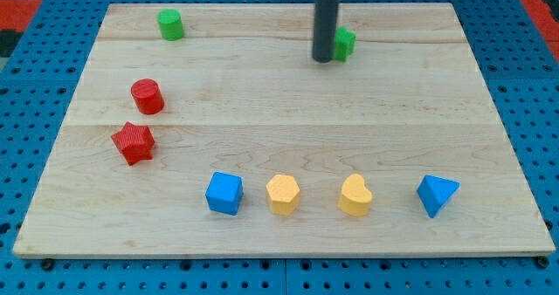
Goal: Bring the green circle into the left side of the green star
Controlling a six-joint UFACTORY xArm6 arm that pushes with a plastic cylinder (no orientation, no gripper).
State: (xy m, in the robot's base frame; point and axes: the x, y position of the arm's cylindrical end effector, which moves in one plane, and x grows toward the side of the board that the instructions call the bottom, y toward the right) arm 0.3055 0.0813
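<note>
The arm ends in a straight dark rod, so there are no jaws to be seen open or closed. The rod's lower end, my tip [323, 61], is set down on the wooden bench [262, 129] near the view's top, a little to the right of the middle.

The green star [346, 43] is found just beside my tip, on its right and a little toward the view's top. Part of the star is hidden behind the rod, so it cannot be told whether the two touch, or which way the star's points face.

The green circle [170, 24] is seen far from my tip, well off to its left and a bit nearer the view's top, close to the bench's top left corner. It is stood upright with its flat round face turned up. Because it is round, no side is pointed anywhere and no long side can be picked out.

The red circle [148, 96] and the red star [133, 142] are placed far to the left of my tip and lower down. A row is laid out well below my tip: the blue cube [224, 193], a yellow block [283, 194] whose shape is hard to tell, the yellow heart [355, 195] and the blue triangle [437, 195].
</note>
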